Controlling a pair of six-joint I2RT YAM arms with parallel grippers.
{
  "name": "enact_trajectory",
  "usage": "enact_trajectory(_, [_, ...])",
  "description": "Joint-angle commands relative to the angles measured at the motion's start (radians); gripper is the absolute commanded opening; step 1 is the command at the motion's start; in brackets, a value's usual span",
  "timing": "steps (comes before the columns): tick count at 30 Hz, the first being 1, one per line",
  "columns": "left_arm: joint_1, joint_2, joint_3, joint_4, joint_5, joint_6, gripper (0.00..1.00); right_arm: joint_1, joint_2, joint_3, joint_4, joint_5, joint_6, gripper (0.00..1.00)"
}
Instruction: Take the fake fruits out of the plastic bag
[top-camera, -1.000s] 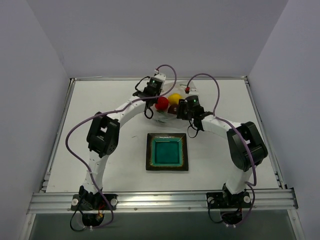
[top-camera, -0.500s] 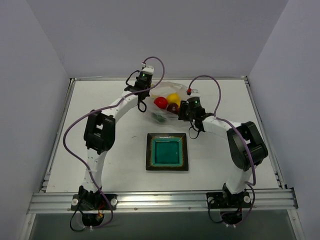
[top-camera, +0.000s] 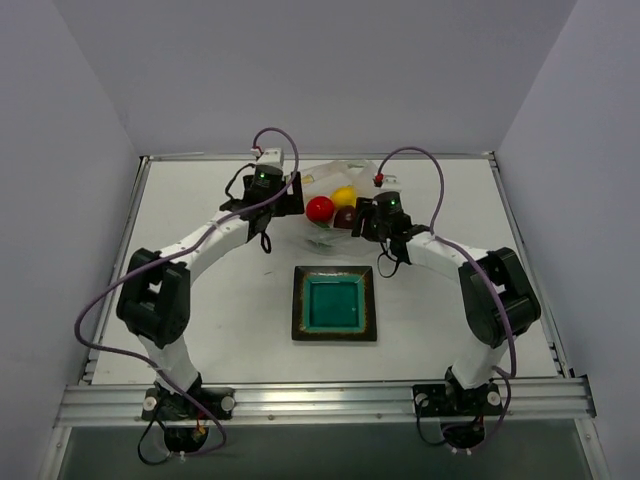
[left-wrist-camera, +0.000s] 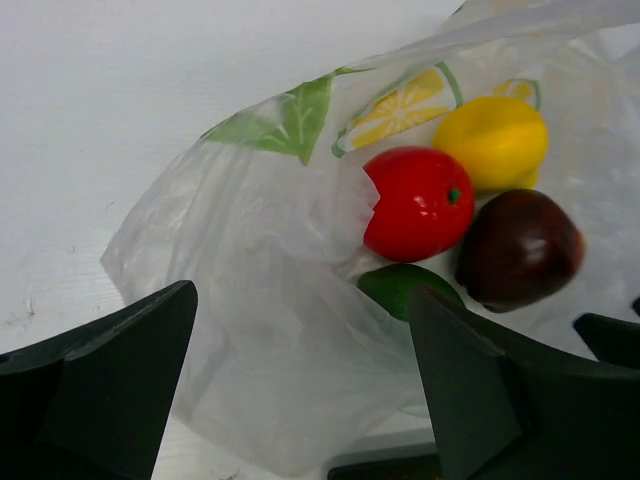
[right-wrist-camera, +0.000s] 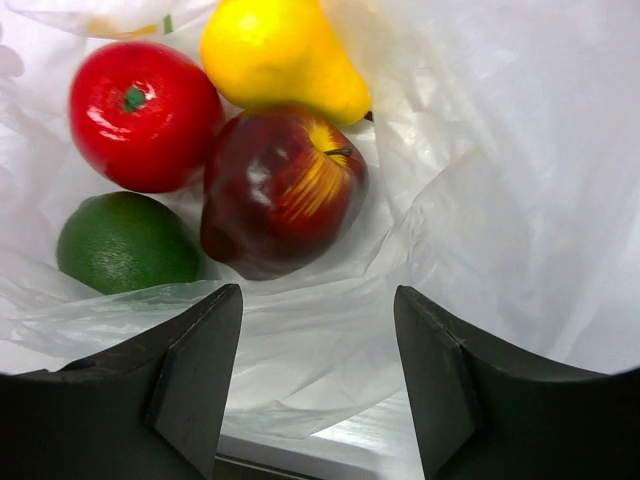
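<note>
left gripper: moved left along table's far edge, jaws now wide | right gripper: jaws wider | left elbow: swung out toward left edge

readable text: none | plastic bag: lemon and leaf pictures only, no letters

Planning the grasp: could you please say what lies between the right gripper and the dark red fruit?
A fold of plastic bag, in the right wrist view.
</note>
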Motion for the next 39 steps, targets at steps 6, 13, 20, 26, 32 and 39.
enact_trajectory(6, [-0.046,-0.299,-0.206,0.154,-0.077,-0.189,0.85,0.044,-0.071,0.057,-0.025,0.082,0.012,0.58])
enact_trajectory(13, [-0.102,-0.334,-0.342,0.203,-0.101,-0.264,0.87,0.066,-0.080,0.081,-0.025,0.146,0.018,0.62])
enact_trajectory(20, [-0.102,-0.354,-0.424,0.313,-0.059,-0.284,0.91,0.087,-0.016,0.166,-0.063,0.158,-0.054,0.66])
enact_trajectory(26, [-0.067,-0.324,-0.445,0.402,-0.013,-0.264,0.93,0.096,0.076,0.268,-0.114,0.144,-0.120,0.60])
enact_trajectory(32, [-0.021,-0.255,-0.442,0.480,0.110,-0.226,0.86,0.092,0.207,0.393,-0.204,0.138,-0.193,0.66])
enact_trajectory(39, [-0.020,-0.239,-0.459,0.485,0.119,-0.166,0.76,0.092,0.283,0.448,-0.218,0.177,-0.198,0.79])
